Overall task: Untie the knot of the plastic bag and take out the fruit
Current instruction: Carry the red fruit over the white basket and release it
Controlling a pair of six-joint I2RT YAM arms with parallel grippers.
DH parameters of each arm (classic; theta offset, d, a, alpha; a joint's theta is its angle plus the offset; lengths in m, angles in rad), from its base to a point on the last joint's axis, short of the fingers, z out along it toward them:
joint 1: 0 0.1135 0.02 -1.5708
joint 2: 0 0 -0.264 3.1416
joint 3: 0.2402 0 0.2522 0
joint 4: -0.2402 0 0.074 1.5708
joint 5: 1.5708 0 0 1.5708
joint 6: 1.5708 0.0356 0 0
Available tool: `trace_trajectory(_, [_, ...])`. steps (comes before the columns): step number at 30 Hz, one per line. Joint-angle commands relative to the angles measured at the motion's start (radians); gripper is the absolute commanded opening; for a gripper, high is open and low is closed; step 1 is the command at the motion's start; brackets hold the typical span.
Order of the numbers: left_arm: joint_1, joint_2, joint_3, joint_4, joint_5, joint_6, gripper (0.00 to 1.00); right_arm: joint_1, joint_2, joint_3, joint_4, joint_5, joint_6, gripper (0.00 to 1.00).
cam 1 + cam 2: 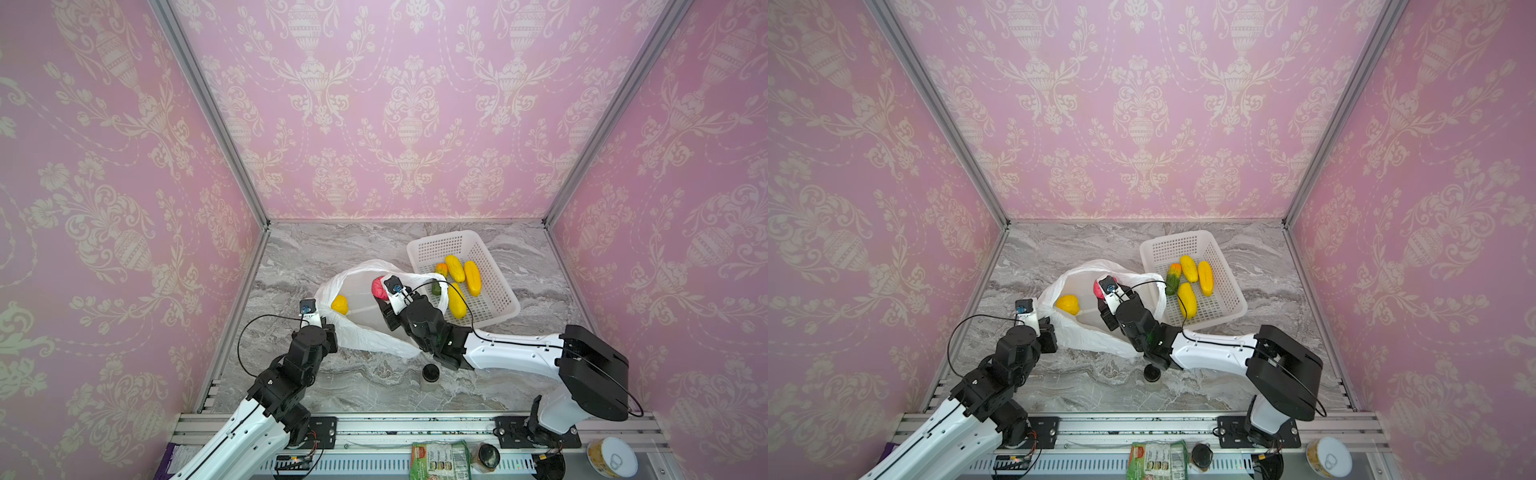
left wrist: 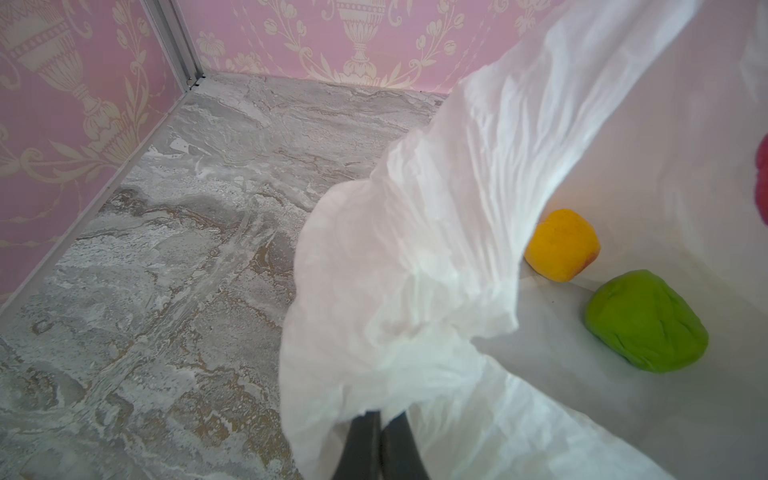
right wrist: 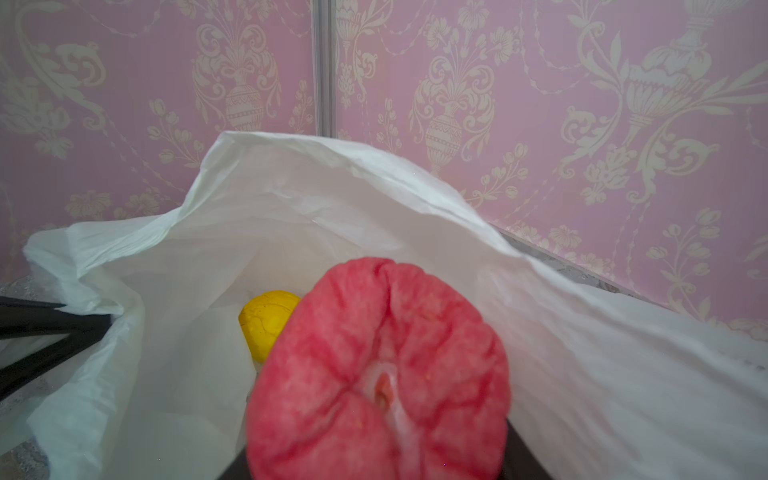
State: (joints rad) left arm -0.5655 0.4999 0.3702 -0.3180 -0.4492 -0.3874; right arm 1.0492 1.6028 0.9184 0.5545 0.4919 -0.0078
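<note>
Pinching a fold of the rim, the left pincer (image 2: 380, 417) is pressed together on the thin white film and holds the mouth of the plastic bag (image 1: 365, 336) agape on the worktop (image 1: 316, 249); no knot shows anywhere, so I judge the untying done. The right pincer (image 1: 381, 300) is partly spread and clamps the pink-red fruit (image 3: 378, 365) from two sides, in or just above the bag's mouth; whether it has cleared the rim I cannot tell. The coming move turns on this: the white basket (image 1: 440, 245), where three yellow pieces (image 1: 472, 277) and a green-and-orange one (image 1: 1173, 277) already lie, sits to the right of the held fruit and a little farther back, just past the bag's right edge, on the right arm's own side. The held fruit is round, so no long axis needs minding. An orange-yellow piece (image 1: 340, 304) and a lumpy green one (image 2: 646, 320) lie on the bag's floor, nearer the left arm
</note>
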Motion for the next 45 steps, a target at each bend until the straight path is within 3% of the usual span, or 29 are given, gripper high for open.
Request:
trace_trajectory(1, [0.009,-0.008,-0.014,0.002,0.015,-0.007,0.0,-0.003,-0.047,0.027,-0.015,0.026,-0.013,0.23])
trace_trajectory(11, [0.009,-0.003,-0.015,0.005,0.018,-0.004,0.0,-0.107,-0.446,-0.197,-0.004,-0.032,0.048,0.24])
trace_trajectory(16, [0.009,-0.006,-0.016,0.006,0.014,-0.005,0.0,-0.188,-0.602,-0.299,-0.037,0.135,0.057,0.23])
trace_trajectory(19, [0.009,-0.003,-0.016,0.006,0.019,-0.003,0.0,-0.289,-0.624,-0.342,-0.112,0.191,0.171,0.22])
trace_trajectory(23, [0.009,-0.011,-0.017,0.005,0.015,-0.005,0.0,-0.441,-0.563,-0.388,-0.179,0.117,0.362,0.23])
trace_trajectory(27, [0.009,-0.002,-0.016,0.007,0.012,-0.007,0.0,-0.525,-0.379,-0.359,-0.202,0.038,0.464,0.22])
trace_trajectory(35, [0.009,0.0,-0.015,0.007,0.006,-0.008,0.0,-0.529,-0.082,-0.301,-0.11,-0.006,0.521,0.27])
trace_trajectory(43, [0.009,0.019,-0.011,0.011,0.007,-0.007,0.0,-0.528,-0.001,-0.309,-0.041,-0.004,0.533,0.4])
trace_trajectory(45, [0.009,0.017,-0.011,0.012,0.005,-0.008,0.0,-0.528,-0.015,-0.318,-0.039,0.001,0.521,0.5])
